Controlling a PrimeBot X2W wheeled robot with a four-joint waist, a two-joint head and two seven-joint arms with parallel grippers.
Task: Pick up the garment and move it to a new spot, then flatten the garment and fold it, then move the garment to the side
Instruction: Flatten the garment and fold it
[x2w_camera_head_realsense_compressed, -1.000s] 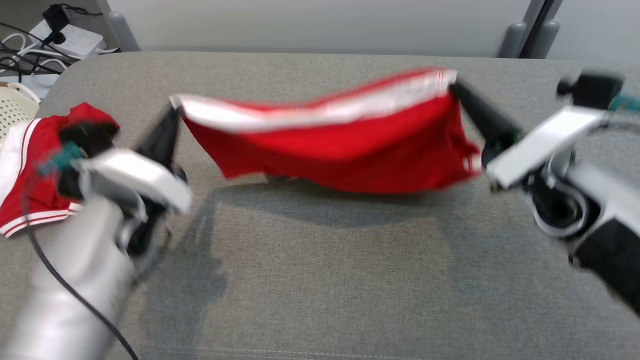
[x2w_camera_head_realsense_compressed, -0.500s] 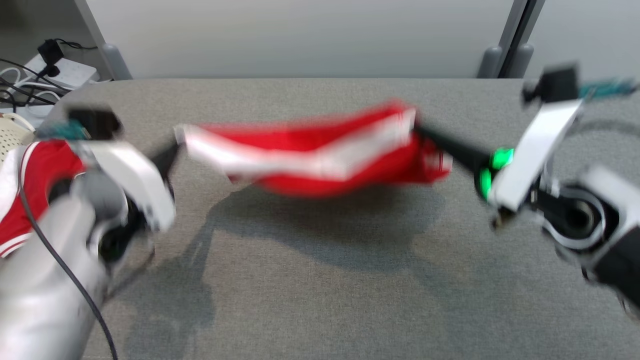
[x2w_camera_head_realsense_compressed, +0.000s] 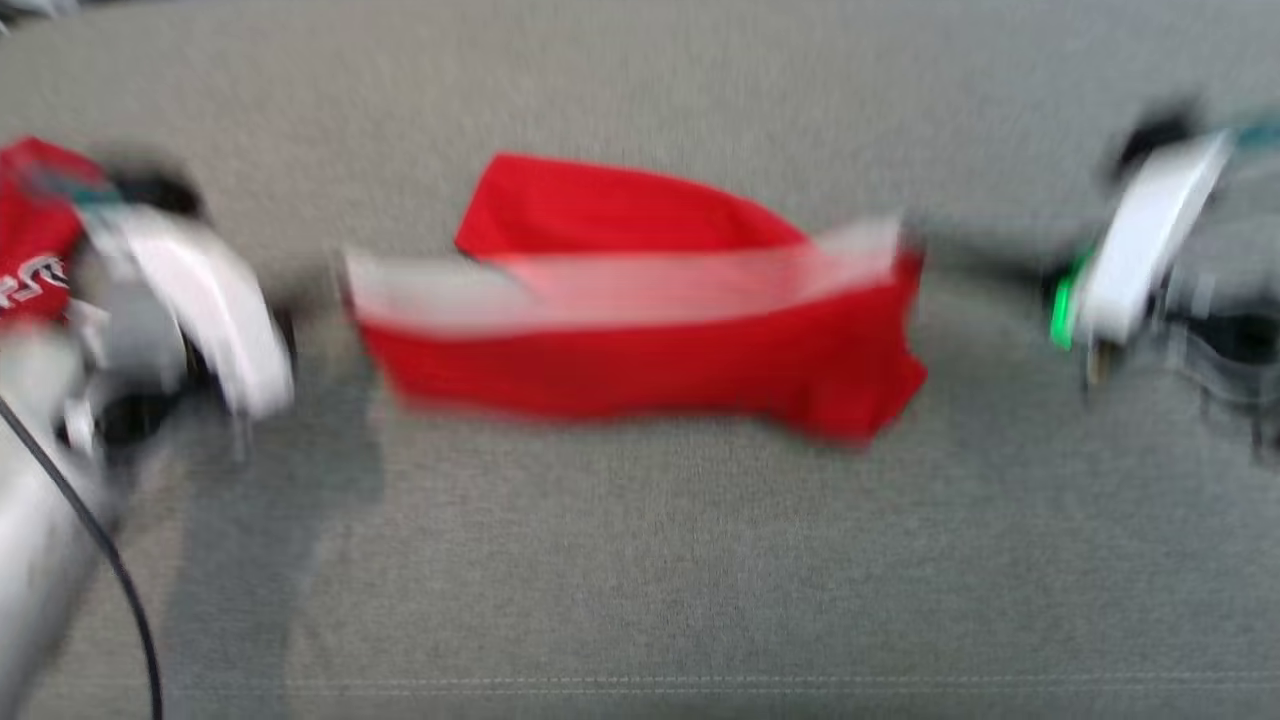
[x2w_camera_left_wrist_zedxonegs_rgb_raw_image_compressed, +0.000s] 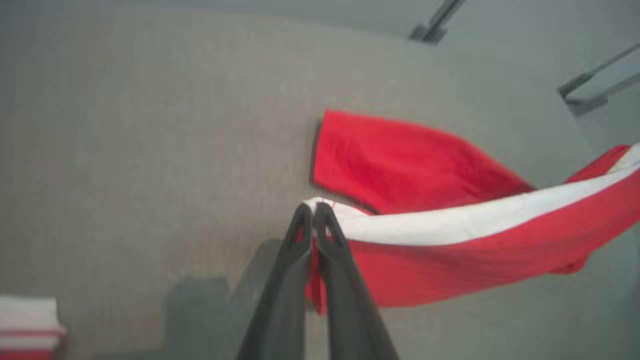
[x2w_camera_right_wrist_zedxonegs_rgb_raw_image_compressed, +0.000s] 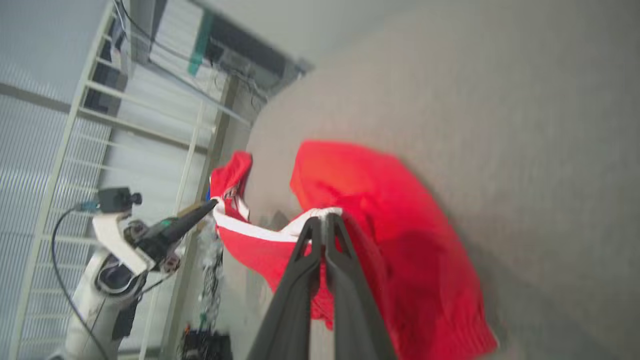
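Garment (x2w_camera_head_realsense_compressed: 640, 370) pinched at opposite corners by left gripper (x2w_camera_left_wrist_zedxonegs_rgb_raw_image_compressed: 314, 209) and right gripper (x2w_camera_right_wrist_zedxonegs_rgb_raw_image_compressed: 325, 218); a hard flick could slip either thin grip, dropping it crumpled.

Garment (x2w_camera_head_realsense_compressed: 640, 370) motion-blurred; spare garment (x2w_camera_head_realsense_compressed: 30, 230) cut off.

this looks like a robot test room or lab, not a home. the work surface is a wide padded table (x2w_camera_head_realsense_compressed: 640, 560) covered in plain grey woven cloth, with a stitched seam (x2w_camera_head_realsense_compressed: 640, 685) near its front edge. beyond it stand pale metal rails (x2w_camera_right_wrist_zedxonegs_rgb_raw_image_compressed: 145, 107) against ribbed white wall panels (x2w_camera_right_wrist_zedxonegs_rgb_raw_image_compressed: 30, 150), thin dark cables (x2w_camera_right_wrist_zedxonegs_rgb_raw_image_compressed: 150, 40) hang loose, and grey metal stand legs (x2w_camera_left_wrist_zedxonegs_rgb_raw_image_compressed: 595, 90) rise past the table's far side.
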